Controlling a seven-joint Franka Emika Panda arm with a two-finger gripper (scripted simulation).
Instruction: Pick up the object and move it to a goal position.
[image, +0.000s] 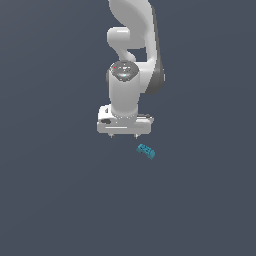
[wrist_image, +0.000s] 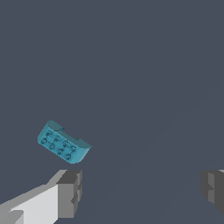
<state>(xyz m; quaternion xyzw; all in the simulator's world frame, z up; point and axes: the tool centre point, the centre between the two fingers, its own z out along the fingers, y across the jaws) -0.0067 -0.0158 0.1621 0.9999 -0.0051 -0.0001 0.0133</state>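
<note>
The object (image: 146, 150) is a small teal-blue oblong block with dark bumps on its face, lying on the grey surface. It sits just below and toward the exterior view's right of my white gripper (image: 124, 136). In the wrist view the object (wrist_image: 63, 142) lies tilted, apart from the grey fingers (wrist_image: 70, 192). My gripper (wrist_image: 142, 189) stands open with a wide gap and nothing between its fingers. It is not around the block.
The white arm (image: 132, 50) rises behind the gripper toward the top of the exterior view. All around lies a plain dark grey surface (image: 60, 190) with no other objects in sight.
</note>
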